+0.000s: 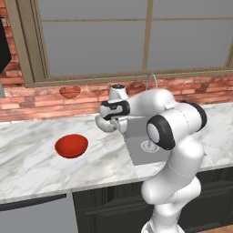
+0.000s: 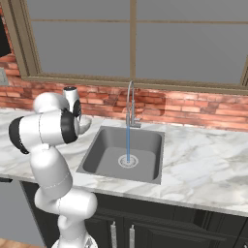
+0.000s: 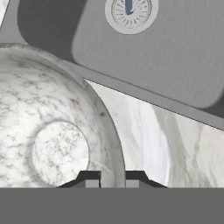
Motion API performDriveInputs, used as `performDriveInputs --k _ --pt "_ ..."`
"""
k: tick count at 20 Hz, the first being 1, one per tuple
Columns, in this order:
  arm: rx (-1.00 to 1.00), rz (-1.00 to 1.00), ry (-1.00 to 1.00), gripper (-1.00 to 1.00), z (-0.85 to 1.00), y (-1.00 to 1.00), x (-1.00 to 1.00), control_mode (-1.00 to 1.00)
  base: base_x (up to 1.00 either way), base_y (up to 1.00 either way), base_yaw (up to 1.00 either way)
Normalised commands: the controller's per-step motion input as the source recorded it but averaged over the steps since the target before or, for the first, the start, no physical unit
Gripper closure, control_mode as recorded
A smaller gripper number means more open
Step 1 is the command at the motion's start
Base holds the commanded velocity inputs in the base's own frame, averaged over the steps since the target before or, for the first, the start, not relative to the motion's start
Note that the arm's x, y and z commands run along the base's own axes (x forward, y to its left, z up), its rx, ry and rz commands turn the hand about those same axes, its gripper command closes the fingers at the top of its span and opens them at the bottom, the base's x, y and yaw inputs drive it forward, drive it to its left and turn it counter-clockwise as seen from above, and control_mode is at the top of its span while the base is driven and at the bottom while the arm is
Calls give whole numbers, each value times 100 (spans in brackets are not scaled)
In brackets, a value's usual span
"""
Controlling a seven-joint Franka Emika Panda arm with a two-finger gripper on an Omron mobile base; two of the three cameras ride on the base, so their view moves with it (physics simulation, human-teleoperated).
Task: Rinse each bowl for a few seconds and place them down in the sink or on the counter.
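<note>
White speckled bowl is gripped by the hand, fingers nearly closed w/ the rim pinched between them; it is held above the surface, just beside the sink's left edge. In the left base view, part of the bowl is seen under the hand, rest hidden by the arm. Red bowl is seen resting on the surface, well left of the sink. Water is seen running from faucet onto drain.

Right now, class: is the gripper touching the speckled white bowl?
Touching. In the hand view the gripper has its two fingertips on either side of the white bowl's rim, pinching its wall.
</note>
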Motion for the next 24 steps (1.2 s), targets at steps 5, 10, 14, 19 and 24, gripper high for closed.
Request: performDriveInputs --k 5,10,14,19,24 --pt "2 10 0 100 -22 11 1 -100 0 0 0" --pt "1 8 0 100 -26 8 7 -100 0 0 0" --pt "1 8 0 100 -25 6 12 -100 0 0 0" --pt "2 7 0 100 -23 5 12 -100 0 0 0" --pt "1 7 0 100 -24 10 13 -100 0 0 0"
